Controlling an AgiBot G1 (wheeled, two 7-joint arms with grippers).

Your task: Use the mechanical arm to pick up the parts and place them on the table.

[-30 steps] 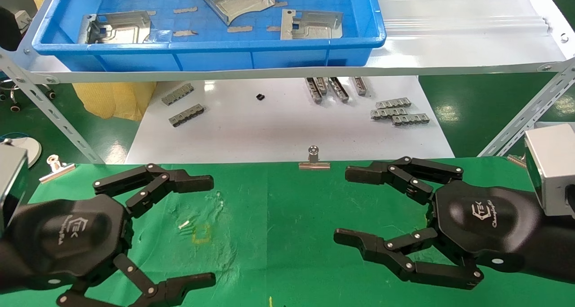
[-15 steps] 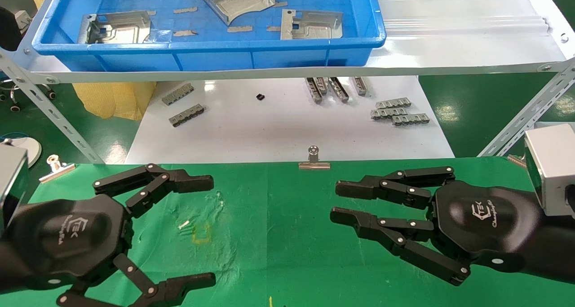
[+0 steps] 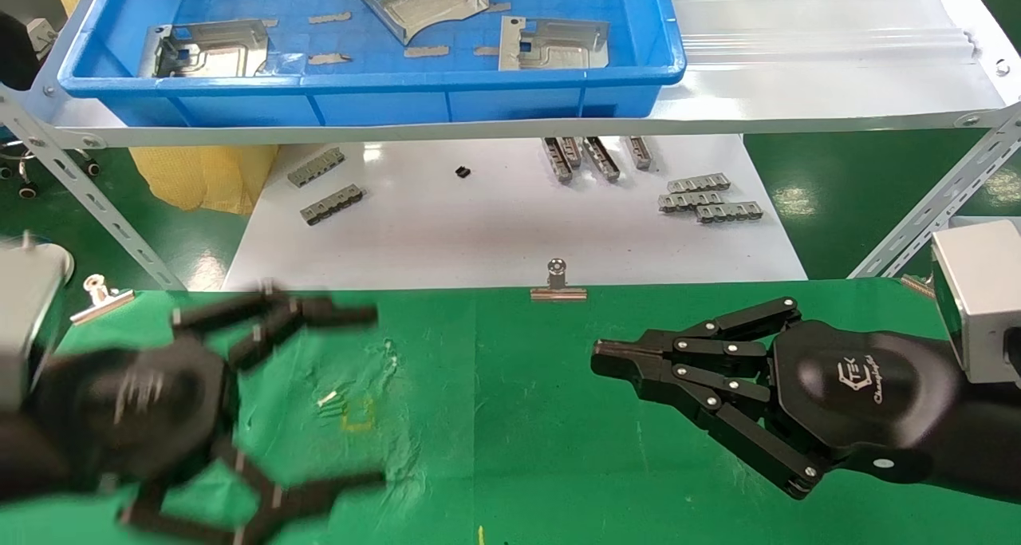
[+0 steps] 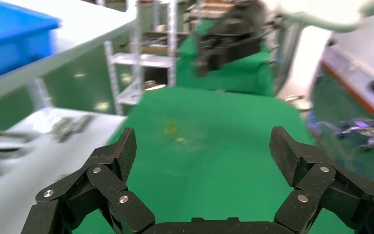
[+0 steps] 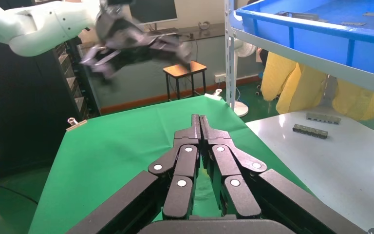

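Three silvery stamped parts lie in the blue bin on the white shelf: one at the left (image 3: 209,48), one tilted in the middle (image 3: 421,1), one at the right (image 3: 552,45). My left gripper (image 3: 375,397) is open and empty over the left of the green table (image 3: 510,417), blurred by motion; its fingers (image 4: 121,151) stand wide apart. My right gripper (image 3: 610,357) is shut and empty over the right of the green table, its fingertips (image 5: 199,126) pressed together.
The blue bin (image 3: 399,98) sits on the white shelf (image 3: 798,58). Small grey toothed bars (image 3: 706,198) lie on the glossy white tabletop (image 3: 494,226) below. Silver binder clips (image 3: 557,283) hold the cloth's far edge. A slanted shelf leg (image 3: 933,202) stands at the right.
My right gripper has closed from wide open to fully shut. My left gripper, still open, has started moving and is now blurred.
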